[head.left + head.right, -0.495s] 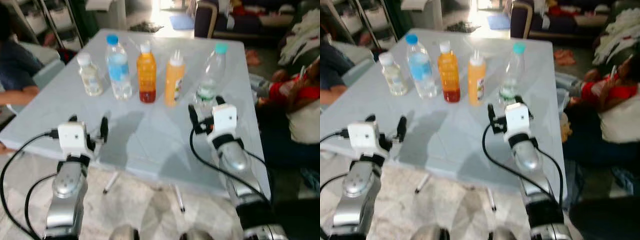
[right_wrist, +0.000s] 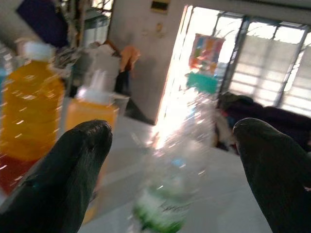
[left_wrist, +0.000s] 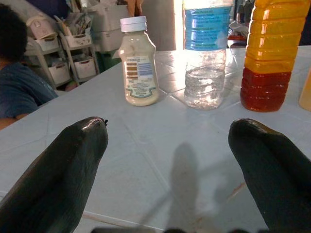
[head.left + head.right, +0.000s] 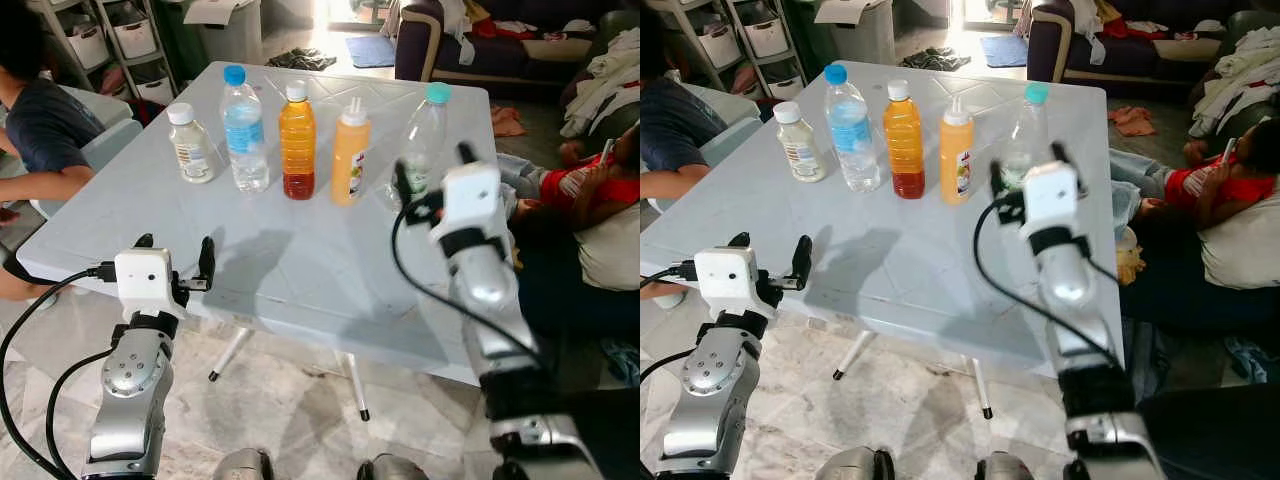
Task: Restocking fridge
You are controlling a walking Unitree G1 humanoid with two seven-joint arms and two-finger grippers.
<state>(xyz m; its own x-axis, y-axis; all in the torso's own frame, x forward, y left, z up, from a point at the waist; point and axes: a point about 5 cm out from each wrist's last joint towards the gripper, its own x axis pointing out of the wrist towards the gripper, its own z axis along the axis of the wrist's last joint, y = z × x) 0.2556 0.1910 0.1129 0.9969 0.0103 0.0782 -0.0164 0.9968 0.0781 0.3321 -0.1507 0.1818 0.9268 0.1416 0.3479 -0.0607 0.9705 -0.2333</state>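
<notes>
Both grippers have their black fingers spread wide. The right gripper [image 4: 432, 178] is just beside the clear bottle with the teal cap [image 4: 421, 140], near the right edge of the big pale blue table [image 4: 300, 270]. The left gripper [image 4: 176, 262] hangs over the table's front edge.

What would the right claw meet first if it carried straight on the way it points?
Most likely the clear plastic bottle with the teal cap, which sits between the open right claw's fingers; depth is blurred.
</notes>
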